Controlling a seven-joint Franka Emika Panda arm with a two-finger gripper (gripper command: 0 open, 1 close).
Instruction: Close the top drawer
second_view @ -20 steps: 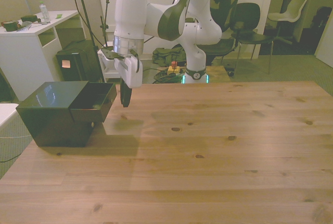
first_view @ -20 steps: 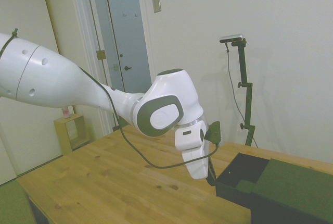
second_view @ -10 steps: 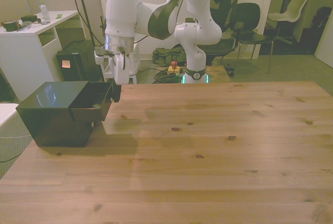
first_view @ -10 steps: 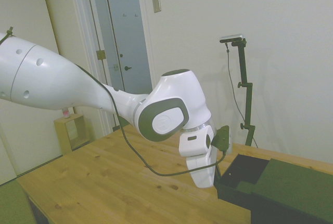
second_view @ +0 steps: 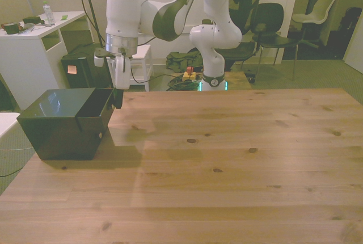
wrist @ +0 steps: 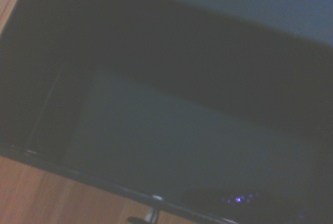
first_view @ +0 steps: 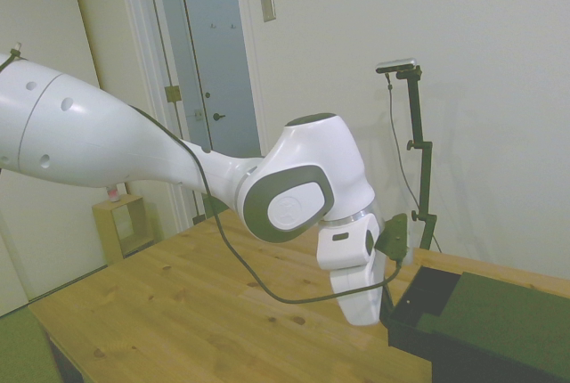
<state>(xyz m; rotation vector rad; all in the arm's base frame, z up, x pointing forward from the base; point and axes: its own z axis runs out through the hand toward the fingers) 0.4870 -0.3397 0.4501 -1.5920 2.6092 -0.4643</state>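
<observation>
The top drawer [second_view: 95,120] is a shallow black tray that sticks out a short way from the dark cabinet [second_view: 54,127] at the front view's left. In the side view its open inside [first_view: 434,288] shows beside the cabinet's green top panel [first_view: 512,321]. My gripper [second_view: 118,100] hangs down with its dark fingers against the far end of the drawer's front. They show as one narrow piece, shut and holding nothing. In the side view my gripper [first_view: 386,301] stands at the drawer's front edge. The wrist view is filled by the drawer's dark inside [wrist: 182,146].
The wooden table [second_view: 227,159] stretches to the front view's right of the cabinet. Behind the table stand a white desk [second_view: 28,45], a black box on the floor [second_view: 82,68] and chairs [second_view: 272,25].
My gripper has moved toward the front view's left, against the drawer's front. The drawer has slid into the cabinet with it and sticks out much less now.
</observation>
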